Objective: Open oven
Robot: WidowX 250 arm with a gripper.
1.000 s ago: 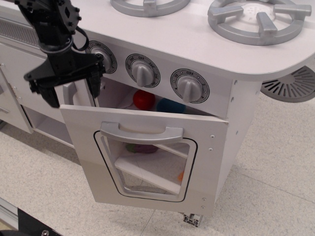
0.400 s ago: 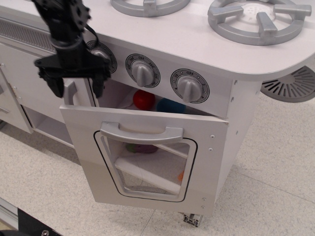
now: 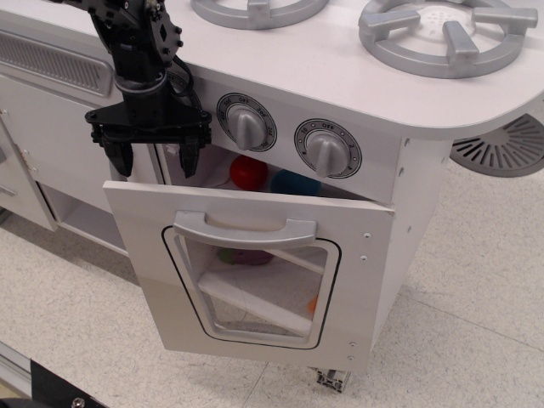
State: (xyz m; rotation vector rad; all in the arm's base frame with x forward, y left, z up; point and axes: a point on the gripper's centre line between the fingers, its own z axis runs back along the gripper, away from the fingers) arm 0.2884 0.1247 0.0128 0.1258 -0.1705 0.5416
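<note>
The black gripper [image 3: 155, 161] hangs just above the left end of the oven [image 3: 255, 263] door's top edge, and its two fingers [image 3: 189, 157] point down, spread apart, holding nothing. The oven sits under the white stove top [image 3: 340, 76], and its door is swung out a bit, open at the left. A silver handle [image 3: 245, 229] runs across the door above the clear window [image 3: 255, 289]. A red ball [image 3: 248, 172] and a blue thing [image 3: 295, 184] peek out behind the door, below two round knobs [image 3: 246, 123].
</note>
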